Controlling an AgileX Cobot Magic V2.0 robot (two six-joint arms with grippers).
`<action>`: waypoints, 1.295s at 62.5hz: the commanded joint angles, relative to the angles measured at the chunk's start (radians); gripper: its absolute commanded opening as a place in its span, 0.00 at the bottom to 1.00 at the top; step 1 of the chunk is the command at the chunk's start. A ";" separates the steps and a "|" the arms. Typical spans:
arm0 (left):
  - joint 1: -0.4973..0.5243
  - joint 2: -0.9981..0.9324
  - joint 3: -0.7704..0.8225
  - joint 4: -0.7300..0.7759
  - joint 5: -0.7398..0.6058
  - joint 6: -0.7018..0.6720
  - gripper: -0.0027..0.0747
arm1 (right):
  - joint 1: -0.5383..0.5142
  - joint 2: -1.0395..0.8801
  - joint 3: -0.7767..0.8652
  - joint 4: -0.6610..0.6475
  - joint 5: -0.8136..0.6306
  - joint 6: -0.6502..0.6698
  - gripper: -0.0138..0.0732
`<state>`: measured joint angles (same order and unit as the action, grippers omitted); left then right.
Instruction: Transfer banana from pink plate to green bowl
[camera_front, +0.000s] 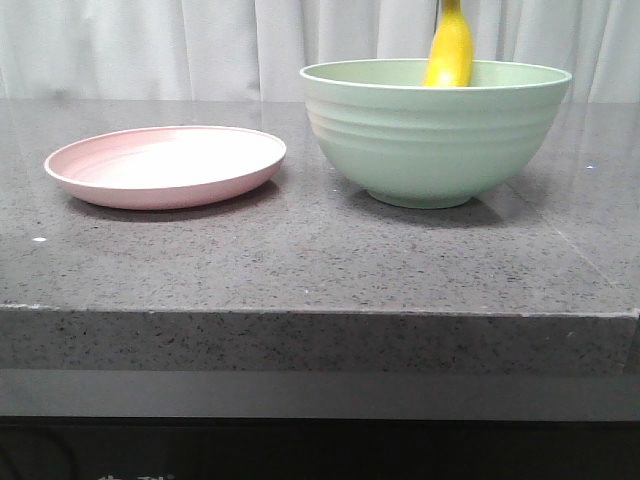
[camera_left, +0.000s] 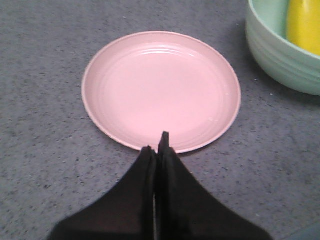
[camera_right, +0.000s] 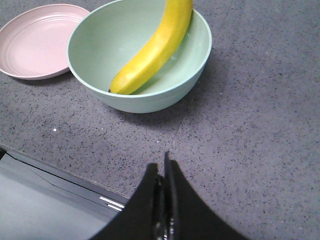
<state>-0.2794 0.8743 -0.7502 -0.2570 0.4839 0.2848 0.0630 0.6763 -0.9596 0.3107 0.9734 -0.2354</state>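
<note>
Left gripper (camera_left: 157, 146): fingers pressed together with nothing between them, tips poised over the near rim of the pink plate (camera_left: 160, 90), which carries nothing on its surface. Right gripper (camera_right: 162, 162): likewise closed and holding nothing, positioned above bare countertop (camera_right: 260, 130) near the table's front edge, well apart from the green bowl (camera_right: 150, 102). Neither arm appears in the front view. The banana (camera_right: 155, 50) lies inside the green bowl, its dark tip down near the bowl's bottom and its body leaning up against the inner wall, the upper part rising past the rim (in the front view it stands well above the rim and runs out of frame at the top, so its stem end is not seen). Plate and bowl sit side by side on the dark grey speckled countertop, plate on the robot's left, bowl on its right, close but not touching. A white pleated curtain (camera_front: 150, 45) hangs behind the table. Nothing lies between either gripper and the dishes.
</note>
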 joint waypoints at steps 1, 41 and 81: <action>0.032 -0.118 0.105 0.006 -0.200 -0.019 0.01 | -0.003 -0.002 -0.021 0.020 -0.062 0.001 0.08; 0.173 -0.901 0.759 0.179 -0.503 -0.253 0.01 | -0.003 -0.002 -0.021 0.020 -0.062 0.001 0.08; 0.256 -0.906 0.759 0.180 -0.530 -0.253 0.01 | -0.003 -0.002 -0.021 0.020 -0.060 0.001 0.08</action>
<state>-0.0312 -0.0061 0.0036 -0.0774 0.0401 0.0396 0.0630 0.6763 -0.9596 0.3107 0.9734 -0.2354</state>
